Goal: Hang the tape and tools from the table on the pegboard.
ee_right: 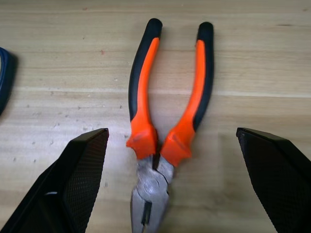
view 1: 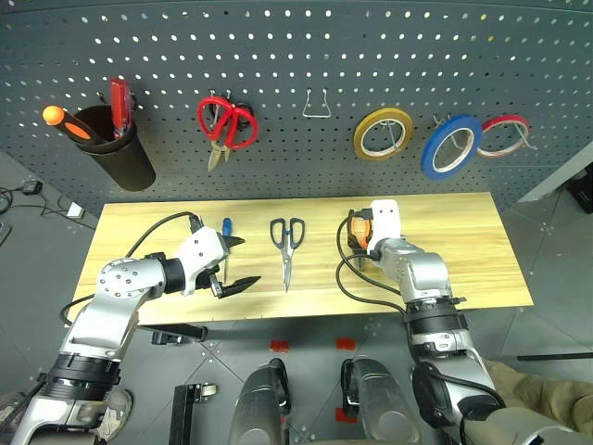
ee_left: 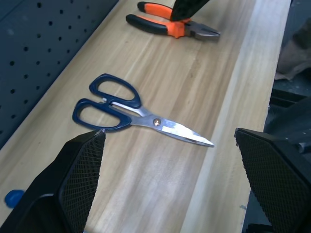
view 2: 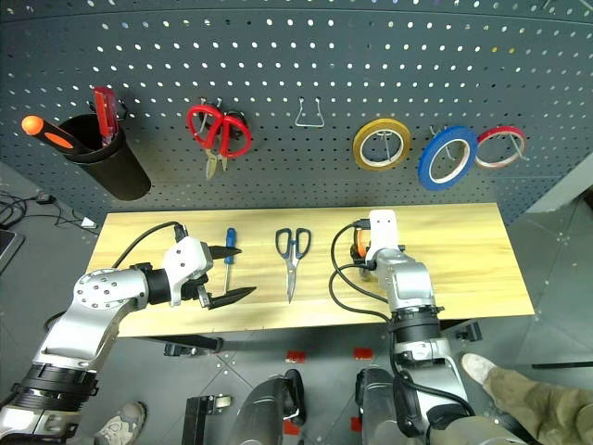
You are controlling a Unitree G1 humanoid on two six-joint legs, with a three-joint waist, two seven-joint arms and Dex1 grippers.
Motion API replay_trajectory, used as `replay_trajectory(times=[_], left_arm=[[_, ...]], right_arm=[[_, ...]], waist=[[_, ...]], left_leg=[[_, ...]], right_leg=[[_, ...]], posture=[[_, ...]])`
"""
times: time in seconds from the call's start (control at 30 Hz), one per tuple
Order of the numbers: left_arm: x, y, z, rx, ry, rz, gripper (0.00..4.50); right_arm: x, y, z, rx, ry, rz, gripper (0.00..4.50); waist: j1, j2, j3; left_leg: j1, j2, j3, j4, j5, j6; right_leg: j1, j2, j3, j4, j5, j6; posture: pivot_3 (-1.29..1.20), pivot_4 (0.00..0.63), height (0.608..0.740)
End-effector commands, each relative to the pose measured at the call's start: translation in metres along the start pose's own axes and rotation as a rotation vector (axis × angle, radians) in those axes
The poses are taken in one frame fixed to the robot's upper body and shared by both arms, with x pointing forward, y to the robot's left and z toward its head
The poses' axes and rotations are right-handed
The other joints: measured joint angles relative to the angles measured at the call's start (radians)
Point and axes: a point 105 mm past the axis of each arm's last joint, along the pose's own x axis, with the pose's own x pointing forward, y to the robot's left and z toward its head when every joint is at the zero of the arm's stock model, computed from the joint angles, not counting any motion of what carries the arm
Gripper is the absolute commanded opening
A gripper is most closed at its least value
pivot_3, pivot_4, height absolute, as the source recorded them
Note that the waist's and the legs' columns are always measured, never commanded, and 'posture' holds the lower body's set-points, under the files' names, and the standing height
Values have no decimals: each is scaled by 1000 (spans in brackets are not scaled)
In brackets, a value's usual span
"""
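The blue tape (view 1: pixel 451 146) hangs on a hook of the dark grey pegboard (view 1: pixel 306 46). Three tools lie on the wooden table (view 1: pixel 463 241): a blue-handled screwdriver (view 1: pixel 225 230), dark blue-handled scissors (view 1: pixel 288 243) and orange-and-black pliers (ee_right: pixel 167 104). My left gripper (view 1: pixel 239 263) is open and empty, just right of the screwdriver, pointing toward the scissors (ee_left: pixel 121 109). My right gripper (ee_right: pixel 171 131) is open low over the pliers, one finger on each side near the joint, touching neither handle. The right wrist hides most of the pliers (view 1: pixel 357 236) from the head camera.
On the pegboard hang a yellow tape roll (view 1: pixel 383 133), a red tape roll (view 1: pixel 503 135), red-handled scissors (view 1: pixel 225 123), a bare wire hook (view 1: pixel 316 105) and a black cup (view 1: pixel 120 153) holding orange and red screwdrivers. The table's right part is bare wood.
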Motion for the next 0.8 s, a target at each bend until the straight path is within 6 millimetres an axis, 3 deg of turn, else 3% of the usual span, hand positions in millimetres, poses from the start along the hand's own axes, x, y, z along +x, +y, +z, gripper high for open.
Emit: replay_trajectory(times=[0.03,0.43,0.53,0.67,0.8], left_arm=[[-8,4,10,26,-17,19,4500],[-3,2,14,17,-29,21,4500],[-2,3,15,14,-33,24,4500],[-1,4,20,-22,-82,43,4500],[-2,1,31,-73,-162,59,4500]], right_arm=[[7,6,7,-9,-32,-6,4486],[22,-3,0,-25,4,-87,4486],[23,-9,-3,-31,24,-102,3891],[24,-18,-1,-21,28,-110,2621],[13,-22,16,-133,-113,-88,2569]], waist=[[0,1,4],[1,1,14],[1,1,14],[1,1,13],[4,1,13]], left_leg=[[0,0,0,0,0,0],[0,0,1,0,0,0],[0,0,1,0,0,0],[0,0,1,0,0,0],[-1,0,1,0,0,0]], right_leg=[[0,0,0,0,0,0],[-1,0,0,0,0,0],[-1,0,0,0,0,0],[-1,0,0,0,0,0],[0,0,0,0,0,0]], posture=[[-120,359,740],[-119,352,740],[-121,348,740],[-135,331,740],[-140,321,740]])
